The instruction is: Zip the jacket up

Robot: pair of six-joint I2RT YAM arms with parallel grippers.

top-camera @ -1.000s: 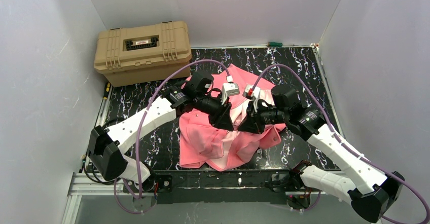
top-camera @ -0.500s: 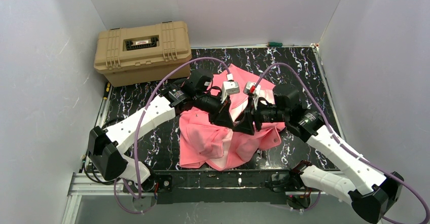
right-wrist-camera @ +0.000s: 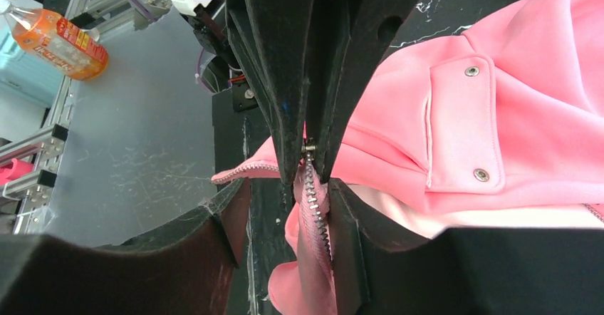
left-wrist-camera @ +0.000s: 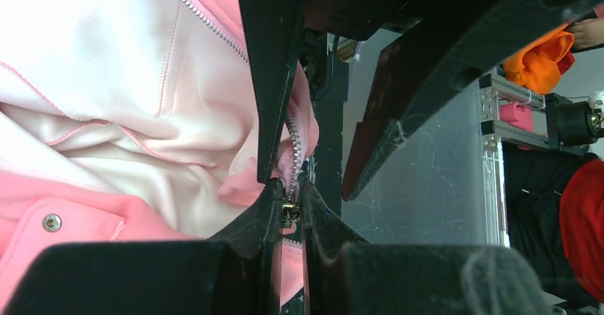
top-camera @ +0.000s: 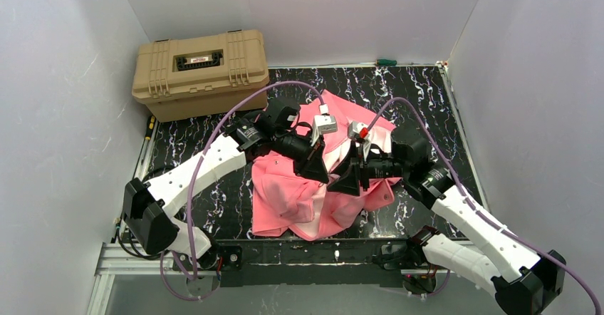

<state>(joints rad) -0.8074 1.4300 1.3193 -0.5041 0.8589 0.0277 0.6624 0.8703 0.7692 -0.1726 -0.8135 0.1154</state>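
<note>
The jacket lies crumpled on the surface, nearer me than the tan case and to its right. My left pincer is pressed together on the zipper slider. My right pincer is spread around the zipper tape, not clamping it. With the tape slack, a pull might bunch the teeth and jam, or the slider might slip free. The case's lid is down, so its contents are hidden.

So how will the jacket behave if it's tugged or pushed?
Likely floppy: the jacket lies bunched in soft folds. A tug at the zipper, which the left gripper pinches, would probably lift just that edge, as it hangs limp there. A push might wrinkle it rather than slide it whole, given the loose creases.
</note>
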